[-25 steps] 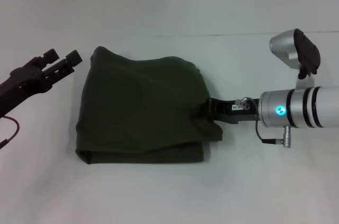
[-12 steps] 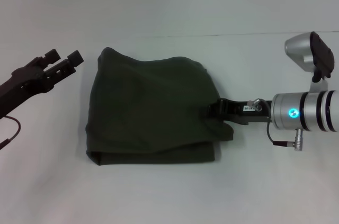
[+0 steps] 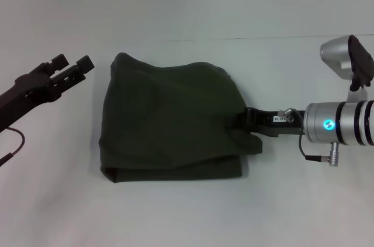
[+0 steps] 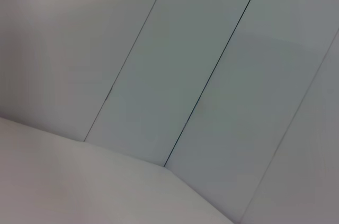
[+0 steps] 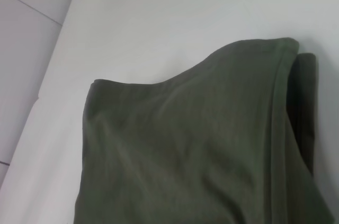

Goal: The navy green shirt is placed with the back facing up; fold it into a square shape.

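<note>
Right gripper (image 3: 244, 125) at right edge of navy green shirt (image 3: 169, 119), fingers buried in the cloth there; looks clamped on a bunched fold, though fingertips themselves hidden by fabric. Left gripper (image 3: 71, 67) parked off to the left, raised, well apart from the shirt, fingers apart, holding nothing.

Shirt lying mid-table (image 3: 187, 212), already folded to a rough, lopsided rectangle: far edge rounded, near edge a doubled fold, a lump of cloth pulled out beside the right gripper.

Handling, as judged: light, limp cotton, no stiffness, yet slides across the table in one piece, keeping its shape. Best taken at edges or corners through all layers; pinching the top layer alone likely to peel the stack open.

Hard to make out: layer count, sleeves and collar tucked out of sight, lettering not visible. Left wrist view only bare wall panels. Right wrist view only cloth and table, no fingers.
</note>
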